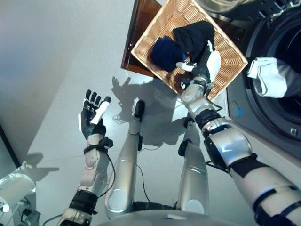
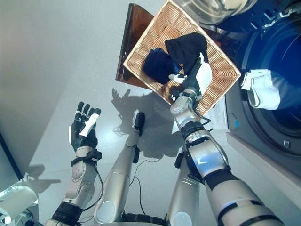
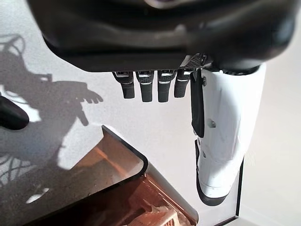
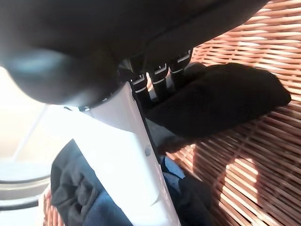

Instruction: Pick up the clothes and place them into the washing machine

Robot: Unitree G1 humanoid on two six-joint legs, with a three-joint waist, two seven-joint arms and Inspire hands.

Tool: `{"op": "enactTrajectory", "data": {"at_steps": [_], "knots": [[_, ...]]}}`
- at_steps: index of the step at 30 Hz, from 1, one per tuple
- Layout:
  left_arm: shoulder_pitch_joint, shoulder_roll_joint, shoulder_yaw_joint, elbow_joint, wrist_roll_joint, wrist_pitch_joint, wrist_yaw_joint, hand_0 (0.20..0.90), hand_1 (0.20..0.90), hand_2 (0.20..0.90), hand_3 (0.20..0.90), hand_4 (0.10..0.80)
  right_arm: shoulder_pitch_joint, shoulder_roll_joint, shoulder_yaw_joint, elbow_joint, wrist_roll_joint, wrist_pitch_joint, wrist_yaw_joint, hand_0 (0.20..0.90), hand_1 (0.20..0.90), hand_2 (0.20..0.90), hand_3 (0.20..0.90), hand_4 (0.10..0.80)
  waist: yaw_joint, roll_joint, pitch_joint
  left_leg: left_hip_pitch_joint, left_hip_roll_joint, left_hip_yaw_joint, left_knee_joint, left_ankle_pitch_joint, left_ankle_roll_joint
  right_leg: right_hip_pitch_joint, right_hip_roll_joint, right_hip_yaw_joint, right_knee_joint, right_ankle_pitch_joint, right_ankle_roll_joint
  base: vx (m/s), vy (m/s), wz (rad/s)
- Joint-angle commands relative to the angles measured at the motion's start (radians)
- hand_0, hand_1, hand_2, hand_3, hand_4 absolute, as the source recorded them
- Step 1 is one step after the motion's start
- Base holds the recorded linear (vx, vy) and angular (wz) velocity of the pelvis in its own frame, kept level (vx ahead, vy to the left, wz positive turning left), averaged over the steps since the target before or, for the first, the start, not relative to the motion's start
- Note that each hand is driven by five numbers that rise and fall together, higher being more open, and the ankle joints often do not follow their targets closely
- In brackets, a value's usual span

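Both arms are sheathed in glossy silver-grey shells, broken by black bands at the joints and ribbed black cuffs at the wrists. The left hand (image 1: 91,113) is dark, its fingers black and segmented, its thumb capped by a smooth white cover with a black tip and small screws along its side. The right hand (image 1: 207,61) is likewise dark with a white thumb cover (image 4: 136,155), and a broad white panel lies across its back.
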Motion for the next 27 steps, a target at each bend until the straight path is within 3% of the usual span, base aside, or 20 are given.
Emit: {"op": "enactTrajectory", "data": {"at_steps": [1,2,3,4,5,7,9,27], "knots": [[0.087,0.064,0.002,-0.179,-0.006,-0.097,-0.007,0.9,0.9,0.9,0.9,0.8,-0.103,-0.112,0.064,0.014,0.023,-0.021,-0.003,0.9,0.9,0.9,0.9,0.8,0.031,0.114,-0.021,0.002,-0.012,0.009,-0.173,0.085,-0.024,-0.037,-0.037,0.047,0.167,-0.18,0.033,-0.017,0.037,0.01],[0.088,0.065,0.0,-0.186,-0.007,-0.098,-0.009,0.9,0.9,0.9,0.9,0.8,-0.111,-0.125,0.069,0.02,0.021,-0.018,-0.003,0.9,0.9,0.9,0.9,0.8,0.032,0.115,-0.021,-0.002,-0.012,0.009,-0.174,0.086,-0.024,-0.042,-0.037,0.049,0.168,-0.179,0.034,0.0,0.0,0.0],[0.089,0.067,0.0,-0.191,-0.009,-0.098,-0.013,0.9,0.9,0.9,0.9,0.8,-0.116,-0.135,0.075,0.024,0.02,-0.016,-0.002,0.831,0.831,0.831,0.831,0.751,0.033,0.117,-0.021,-0.004,-0.011,0.009,-0.174,0.087,-0.025,-0.045,-0.037,0.05,0.167,-0.178,0.034,-0.028,0.016,0.04],[0.085,0.067,0.002,-0.191,-0.009,-0.098,-0.013,0.9,0.9,0.9,0.9,0.8,-0.12,-0.135,0.075,0.024,0.02,-0.016,-0.002,0.807,0.807,0.807,0.807,0.733,0.034,0.117,-0.021,-0.011,-0.01,0.009,-0.174,0.092,-0.025,-0.051,-0.036,0.051,0.165,-0.171,0.034,-0.016,0.02,0.04],[0.09,0.069,-0.002,-0.192,-0.012,-0.099,-0.017,0.9,0.9,0.9,0.9,0.8,-0.132,-0.159,0.081,0.035,0.019,-0.011,0.003,0.675,0.675,0.675,0.675,0.639,0.035,0.119,-0.021,-0.007,-0.011,0.009,-0.175,0.089,-0.025,-0.049,-0.037,0.05,0.167,-0.176,0.034,-0.029,0.018,0.04],[0.088,0.07,-0.005,-0.191,-0.015,-0.1,-0.02,0.9,0.9,0.9,0.9,0.8,-0.144,-0.175,0.092,0.046,0.018,-0.009,0.005,0.549,0.549,0.549,0.549,0.549,0.036,0.121,-0.021,-0.009,-0.011,0.008,-0.176,0.09,-0.025,-0.052,-0.036,0.052,0.164,-0.176,0.034,-0.015,0.019,0.04],[0.088,0.069,-0.006,-0.19,-0.017,-0.1,-0.02,0.9,0.9,0.9,0.9,0.8,-0.153,-0.187,0.103,0.044,0.009,-0.005,0.007,0.2,0.2,0.2,0.2,0.3,0.035,0.121,-0.021,-0.013,-0.011,0.009,-0.175,0.091,-0.026,-0.057,-0.035,0.054,0.166,-0.175,0.034,0.002,0.005,0.02],[0.077,0.061,-0.009,-0.174,-0.024,-0.104,-0.022,0.9,0.9,0.9,0.9,0.8,-0.12,-0.19,0.128,-0.003,-0.04,-0.007,0.001,0.2,0.2,0.2,0.2,0.3,0.015,0.111,-0.021,0.019,-0.004,0.022,-0.158,0.084,-0.028,-0.024,-0.029,0.063,0.172,-0.178,0.032,0.002,0.0,-0.01]]}}
